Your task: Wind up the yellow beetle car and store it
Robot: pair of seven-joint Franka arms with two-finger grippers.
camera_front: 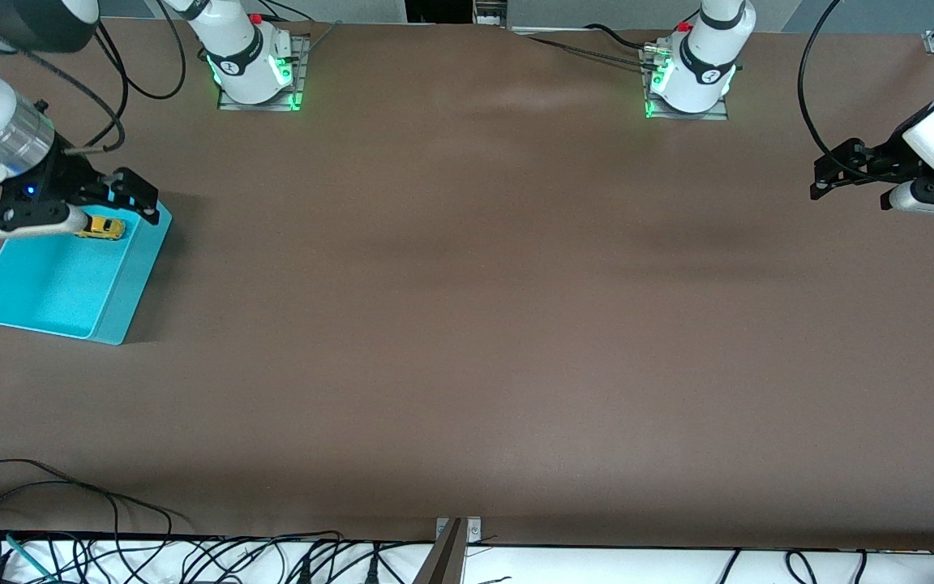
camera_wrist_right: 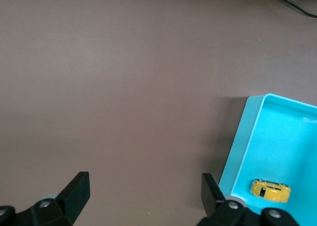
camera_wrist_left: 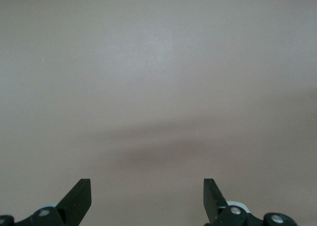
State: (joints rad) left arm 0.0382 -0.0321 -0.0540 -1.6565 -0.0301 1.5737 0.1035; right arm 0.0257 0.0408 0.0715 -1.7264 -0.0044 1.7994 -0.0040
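Observation:
The yellow beetle car (camera_front: 102,228) lies inside the turquoise bin (camera_front: 45,304) at the right arm's end of the table, near the bin's wall that is farther from the front camera. It also shows in the right wrist view (camera_wrist_right: 270,190), resting on the bin's floor (camera_wrist_right: 292,151). My right gripper (camera_front: 136,197) is open and empty, up in the air over the bin's upper corner and the table beside it. My left gripper (camera_front: 840,166) is open and empty, held over bare table at the left arm's end, where the arm waits.
The brown table (camera_front: 467,324) spreads wide between the two arms. The arm bases (camera_front: 254,65) (camera_front: 690,77) stand along the table's top edge. Cables (camera_front: 151,560) lie along the edge nearest the front camera.

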